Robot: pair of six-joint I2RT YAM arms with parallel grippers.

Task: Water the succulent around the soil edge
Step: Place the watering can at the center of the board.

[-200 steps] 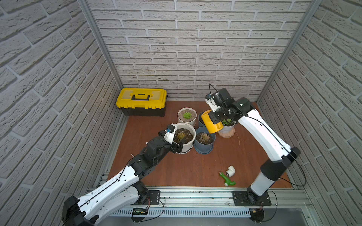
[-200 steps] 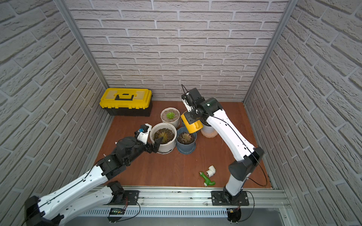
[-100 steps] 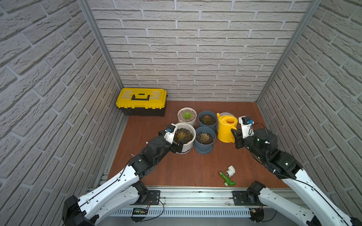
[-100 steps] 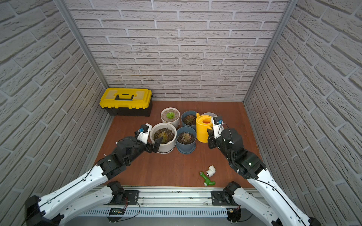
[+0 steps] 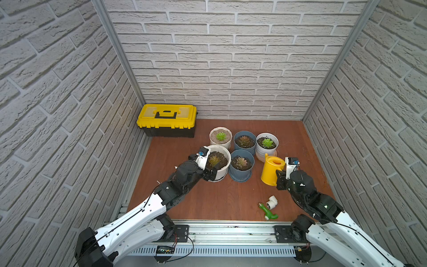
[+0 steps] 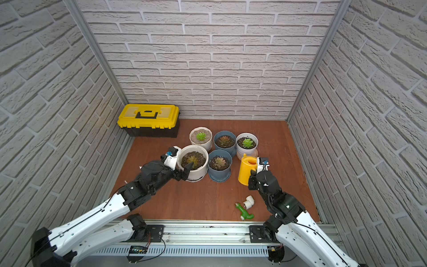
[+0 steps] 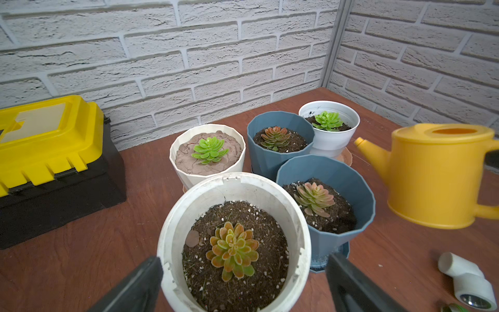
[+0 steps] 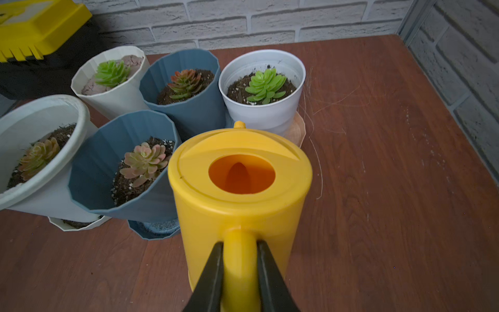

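White-brick booth, brown table (image 5: 208, 196). Dark, grit-flecked soil edge (image 7: 272, 235) ringing orange-tipped succulent (image 7: 232, 250) inside wide white pot (image 7: 164, 243) at cluster's front left. Wide-spread left pincer (image 7: 243, 260) astride that pot, gripping nothing. One blue pot (image 7: 359, 194) over, yellow watering can (image 8: 243, 216) upright in the air above table, handle clamped in right pincer (image 8: 240, 245). Loose near front edge: green fitting (image 5: 268, 211), white elbow (image 5: 272, 200). Back left corner: toolbox (image 5: 167, 118).
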